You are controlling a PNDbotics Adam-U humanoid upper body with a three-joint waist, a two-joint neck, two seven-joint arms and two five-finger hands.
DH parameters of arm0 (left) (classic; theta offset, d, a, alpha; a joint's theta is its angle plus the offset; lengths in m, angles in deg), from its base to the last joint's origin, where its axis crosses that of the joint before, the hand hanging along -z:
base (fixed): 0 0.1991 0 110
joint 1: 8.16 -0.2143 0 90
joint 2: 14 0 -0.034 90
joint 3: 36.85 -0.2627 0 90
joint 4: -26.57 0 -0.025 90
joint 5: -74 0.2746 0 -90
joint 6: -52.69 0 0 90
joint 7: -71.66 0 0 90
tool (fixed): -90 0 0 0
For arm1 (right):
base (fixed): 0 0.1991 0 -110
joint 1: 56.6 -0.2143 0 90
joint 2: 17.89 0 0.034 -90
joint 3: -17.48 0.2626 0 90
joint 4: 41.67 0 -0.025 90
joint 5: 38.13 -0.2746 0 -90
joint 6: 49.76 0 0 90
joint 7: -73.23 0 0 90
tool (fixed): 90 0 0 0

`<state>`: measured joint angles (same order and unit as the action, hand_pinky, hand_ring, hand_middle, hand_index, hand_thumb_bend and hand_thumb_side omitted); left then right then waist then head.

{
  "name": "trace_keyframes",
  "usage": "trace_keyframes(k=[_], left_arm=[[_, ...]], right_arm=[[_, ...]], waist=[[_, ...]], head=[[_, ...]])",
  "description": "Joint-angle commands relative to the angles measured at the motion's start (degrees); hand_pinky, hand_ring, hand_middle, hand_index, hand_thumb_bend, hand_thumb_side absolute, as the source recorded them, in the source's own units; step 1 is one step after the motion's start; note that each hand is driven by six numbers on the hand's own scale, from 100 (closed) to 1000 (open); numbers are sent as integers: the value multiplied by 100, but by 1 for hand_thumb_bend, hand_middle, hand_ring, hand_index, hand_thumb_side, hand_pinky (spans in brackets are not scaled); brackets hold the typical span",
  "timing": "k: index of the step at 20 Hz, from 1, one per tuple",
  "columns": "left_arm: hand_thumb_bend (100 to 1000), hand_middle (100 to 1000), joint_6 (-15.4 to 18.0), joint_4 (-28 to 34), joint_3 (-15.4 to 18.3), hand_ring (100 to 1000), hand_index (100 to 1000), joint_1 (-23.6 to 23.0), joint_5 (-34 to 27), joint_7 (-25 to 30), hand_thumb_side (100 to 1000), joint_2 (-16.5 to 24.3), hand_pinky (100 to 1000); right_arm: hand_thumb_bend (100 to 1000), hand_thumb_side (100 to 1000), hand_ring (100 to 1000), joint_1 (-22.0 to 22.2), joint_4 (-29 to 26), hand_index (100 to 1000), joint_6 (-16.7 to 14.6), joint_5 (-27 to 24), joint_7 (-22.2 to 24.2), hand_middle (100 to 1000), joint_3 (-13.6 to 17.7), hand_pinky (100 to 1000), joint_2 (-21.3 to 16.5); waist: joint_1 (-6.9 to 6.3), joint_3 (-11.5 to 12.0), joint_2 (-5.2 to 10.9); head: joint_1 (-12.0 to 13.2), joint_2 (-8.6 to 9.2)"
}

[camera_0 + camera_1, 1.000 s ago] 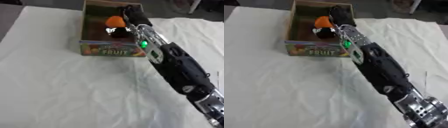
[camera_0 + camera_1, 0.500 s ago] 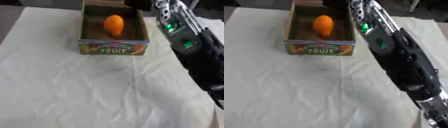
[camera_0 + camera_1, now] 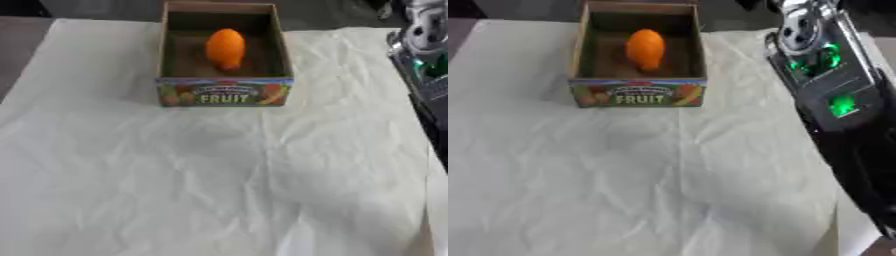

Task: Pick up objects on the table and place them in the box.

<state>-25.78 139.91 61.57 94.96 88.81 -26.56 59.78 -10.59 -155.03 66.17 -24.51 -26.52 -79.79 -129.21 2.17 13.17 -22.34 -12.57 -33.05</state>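
A cardboard box (image 3: 224,93) with a printed "FRUIT" front stands at the far middle of the table. An orange, egg-shaped fruit (image 3: 225,48) lies inside it, towards the back. My right forearm (image 3: 826,85), black with silver joints and green lights, runs along the right side from the lower right corner to the top edge, to the right of the box and clear of it. Its hand is past the top edge and does not show. The left arm shows in neither view.
A crumpled white cloth (image 3: 219,175) covers the table. Its left edge meets a dark surface (image 3: 17,40) at the far left. Dark floor shows behind the box.
The right hand was over the box with the orange fruit a second ago. It has drawn back up and to the right, out of the picture, and the fruit now lies in the box.
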Motion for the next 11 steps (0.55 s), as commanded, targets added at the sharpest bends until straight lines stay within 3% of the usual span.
trace_keyframes(k=[1, 5, 8, 11], left_arm=[[100, 609, 2, 125, 65, 350, 775, -4, 43, -57, 654, 18, 307], [100, 609, -6, 125, 124, 351, 774, -27, 65, -143, 653, 22, 308], [100, 609, -7, 125, 141, 352, 774, -36, 76, -180, 652, 27, 309], [100, 609, 6, 125, 183, 352, 774, -64, 90, -240, 651, 48, 309]], right_arm=[[100, 1000, 1000, 168, -123, 966, -564, -491, -401, 716, 240, 960, -222], [100, 1000, 1000, 636, -123, 964, -1458, -808, -683, 734, 365, 950, -260], [100, 1000, 1000, 860, -123, 963, -1802, -929, -783, 761, 430, 962, -256], [100, 1000, 1000, 1413, -123, 952, -2530, -980, -1011, 772, 574, 966, -174]], waist=[[-46, -41, 169], [-119, -148, 232], [-149, -197, 262], [-196, -281, 319]], head=[[122, -89], [219, -169], [260, -200], [343, -253]])
